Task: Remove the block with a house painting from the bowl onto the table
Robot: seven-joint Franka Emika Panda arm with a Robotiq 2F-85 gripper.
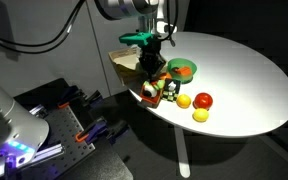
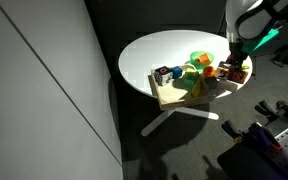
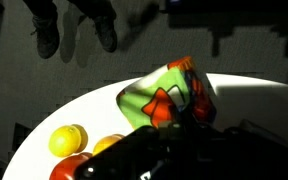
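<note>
My gripper [image 3: 170,130] is shut on the block with a house painting [image 3: 164,100], a pale cube with green and red-orange paint that shows in the middle of the wrist view. In both exterior views the gripper [image 1: 154,66] [image 2: 234,68] hangs over the table's edge, beside the tan tray-like bowl [image 1: 124,62] [image 2: 174,97], with the block lifted off it. The block shows below the fingertips in the exterior views. The round white table [image 1: 244,80] [image 2: 154,55] [image 3: 259,100] lies below.
A round green bowl [image 1: 182,68] [image 2: 198,60] stands beside the tray. A yellow fruit [image 1: 184,100], a red fruit [image 1: 203,100] and another yellow fruit [image 1: 200,115] lie near the table edge. A darker cube [image 2: 164,73] sits by the tray.
</note>
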